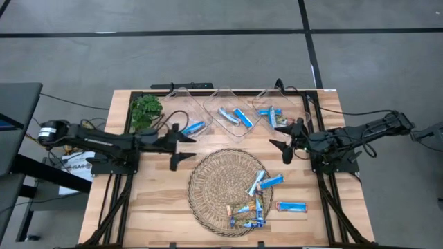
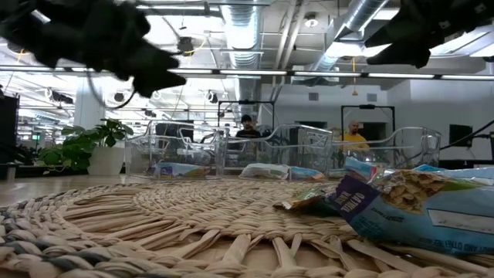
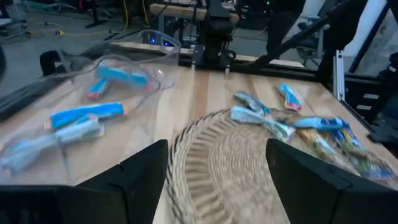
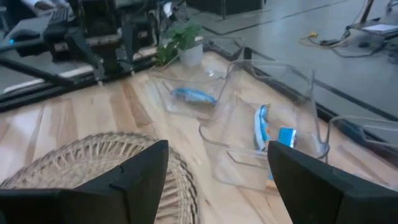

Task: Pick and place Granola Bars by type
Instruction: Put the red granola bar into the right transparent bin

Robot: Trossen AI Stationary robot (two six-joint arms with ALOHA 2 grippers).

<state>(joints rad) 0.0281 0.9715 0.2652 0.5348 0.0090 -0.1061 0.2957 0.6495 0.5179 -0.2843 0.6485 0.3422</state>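
Both pairs of jaws stand wide apart and hold nothing. From the high view, the left gripper (image 1: 185, 147) hangs at the left of the middle of the frame, just above the upper left edge of the woven tray (image 1: 214, 181). The right gripper (image 1: 282, 149) hangs at the right of the middle, just beside the upper right edge of the tray, and the two point toward each other.

At the bottom of the frame, several granola bars (image 1: 248, 213) lie in a small heap on the lower right part of the tray, some blue and some brownish. A little higher, two blue bars (image 1: 266, 182) lie across the right rim of the tray. One blue bar (image 1: 291, 206) lies alone on the wooden table (image 1: 152, 200), to the right of the tray.

Farther up, three clear bins (image 1: 232, 114) stand in a row across the upper middle of the frame. Each has bars inside: one blue bar (image 1: 194, 128) in the left bin, two in the middle bin, a few in the right bin. A small green plant (image 1: 146, 111) stands left of the bins.

In the low view, two people (image 2: 248, 127) show far behind the table, in the middle of the frame.
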